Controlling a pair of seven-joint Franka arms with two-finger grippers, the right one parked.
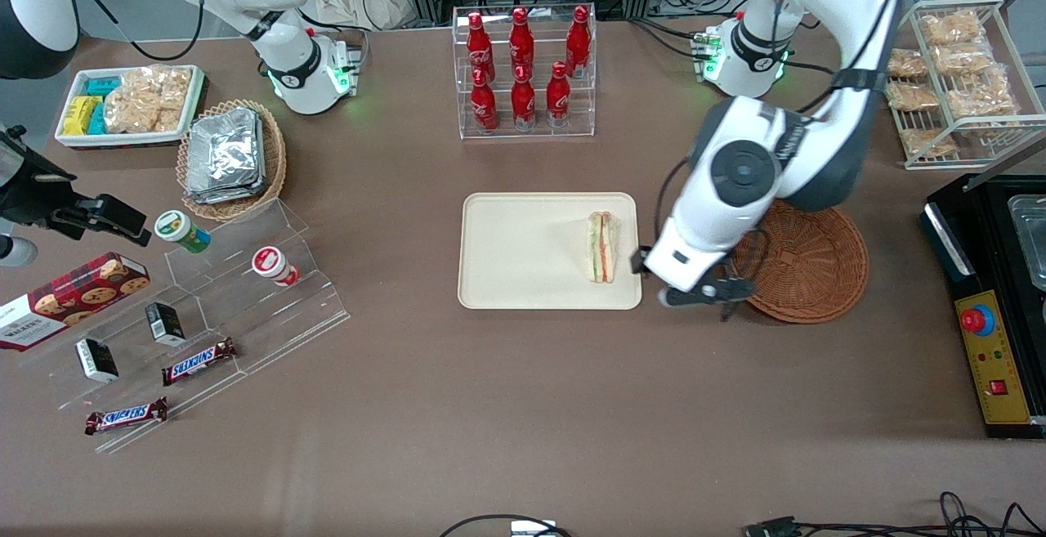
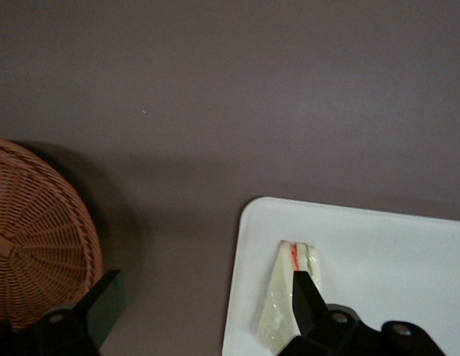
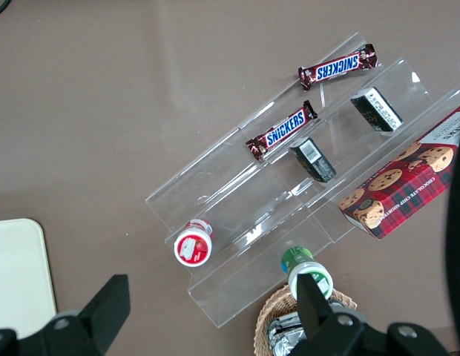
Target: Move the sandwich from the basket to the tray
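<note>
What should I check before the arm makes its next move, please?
1. Sandwich lies on the tray, near the edge closest to the basket: ok.
2. Basket holds no sandwich in its visible part: ok; the arm hides the rest.
3. Hand is open and holds nothing: ok.
4. Hand is off the sandwich, over the table between tray and basket: ok.
5. Sandwich is fully inside the tray rim: ok.
6. One finger overlaps the sandwich in the wrist view; it is well above it: ok.
</note>
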